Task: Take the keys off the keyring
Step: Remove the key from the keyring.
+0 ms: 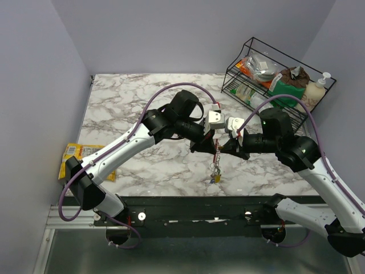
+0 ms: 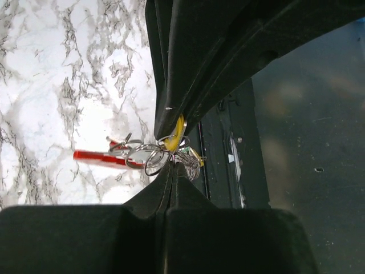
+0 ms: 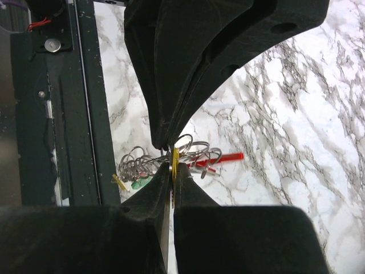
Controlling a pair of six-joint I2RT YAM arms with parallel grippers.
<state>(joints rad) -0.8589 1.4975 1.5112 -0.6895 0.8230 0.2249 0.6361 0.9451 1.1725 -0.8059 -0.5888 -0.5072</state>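
Left gripper (image 1: 203, 146) and right gripper (image 1: 230, 147) are clenched from opposite sides on the bundle, which is held above the table (image 1: 142, 103). A yellow tag (image 3: 174, 165) appears to be pinched, though the view is crowded. The keyring (image 2: 100, 158) and keys (image 1: 215, 173) are judged light, stiff and slippery. The thin split rings (image 3: 134, 160) are best gripped edge-on beside a tag.

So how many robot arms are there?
2. The left arm reaches in from the left, the right arm from the right; both meet at the keys.

Lab test cell: grey walls (image 1: 188, 34), marble-look table (image 1: 131, 97), wire rack (image 1: 285, 55)
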